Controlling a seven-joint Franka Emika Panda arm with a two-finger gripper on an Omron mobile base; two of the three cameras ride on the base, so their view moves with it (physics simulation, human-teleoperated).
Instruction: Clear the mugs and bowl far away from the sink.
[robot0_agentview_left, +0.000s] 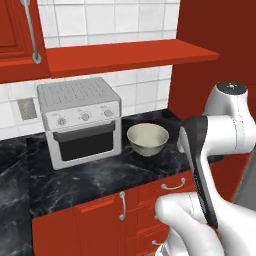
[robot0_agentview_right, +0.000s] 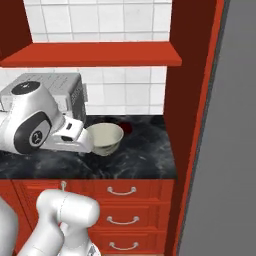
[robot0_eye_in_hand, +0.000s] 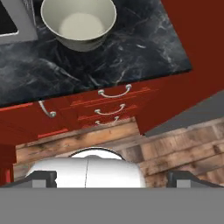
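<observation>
The cream bowl (robot0_eye_in_hand: 79, 21) sits on the black marble counter (robot0_eye_in_hand: 131, 52), beside the toaster oven (robot0_agentview_left: 80, 120) and well ahead of the gripper (robot0_eye_in_hand: 111, 178), whose fingers are spread wide; the arm (robot0_agentview_left: 210, 145) is folded back above the red drawers (robot0_eye_in_hand: 111, 105), hand tilted downward

White boxy toaster oven (robot0_agentview_left: 81, 120) with three knobs stood on black marbled countertop (robot0_agentview_left: 100, 175), against white tiled wall (robot0_agentview_left: 100, 20). Red shelf (robot0_agentview_left: 130, 55) above. Red drawers (robot0_agentview_right: 122, 205) with silver handles below.

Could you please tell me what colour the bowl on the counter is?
Cream, glossy bowl; clearest in the hand view.
</observation>
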